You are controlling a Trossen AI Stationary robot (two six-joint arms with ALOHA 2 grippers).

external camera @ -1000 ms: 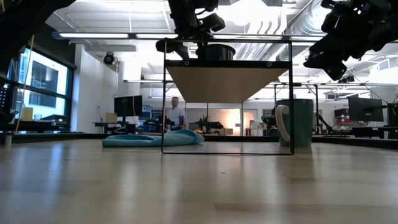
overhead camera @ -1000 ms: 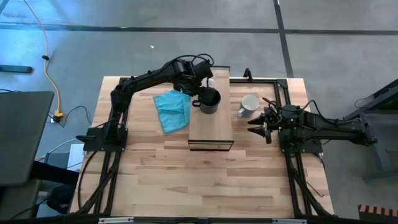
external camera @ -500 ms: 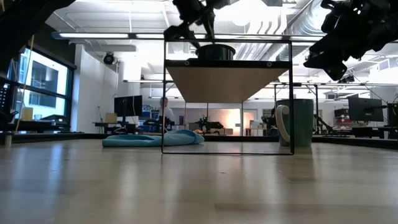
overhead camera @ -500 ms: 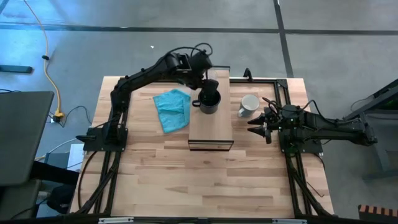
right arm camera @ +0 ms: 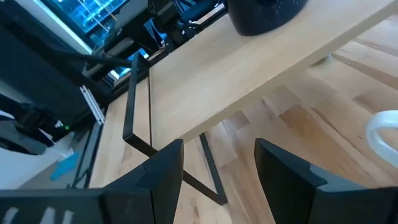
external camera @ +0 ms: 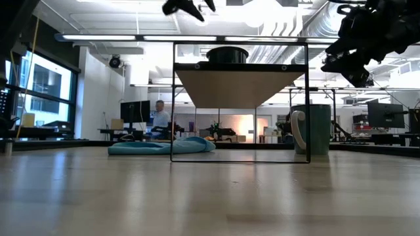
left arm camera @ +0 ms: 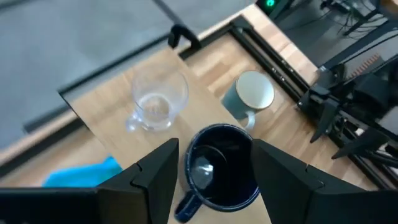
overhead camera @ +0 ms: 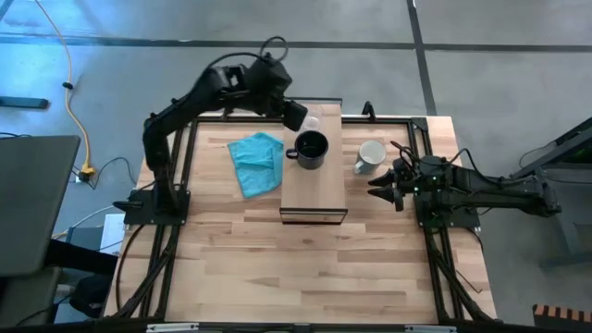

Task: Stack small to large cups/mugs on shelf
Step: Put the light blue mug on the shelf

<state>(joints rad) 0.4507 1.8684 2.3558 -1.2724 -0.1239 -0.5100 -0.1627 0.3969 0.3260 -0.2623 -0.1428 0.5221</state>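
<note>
High view: my left pincer [overhead camera: 298, 115], fingers apart and empty, hovers at twelve o'clock of the black mug [overhead camera: 312, 149] on the shelf [overhead camera: 313, 196]. The right pincer [overhead camera: 377, 187] waits apart. Next, I judge, draw back up and left, away from the shelf.

Three cups, one shelf, one cloth, two arms

On the shelf [overhead camera: 313, 185] stand two cups: one black mug [overhead camera: 311, 148] and, behind it at the far end, one clear glass cup [left arm camera: 157, 103]. One white mug [overhead camera: 370, 155] stands on the table just right of the shelf. One teal cloth [overhead camera: 256, 162] lies just left of the shelf. Two dark arms flank the shelf, one at each side.
</note>
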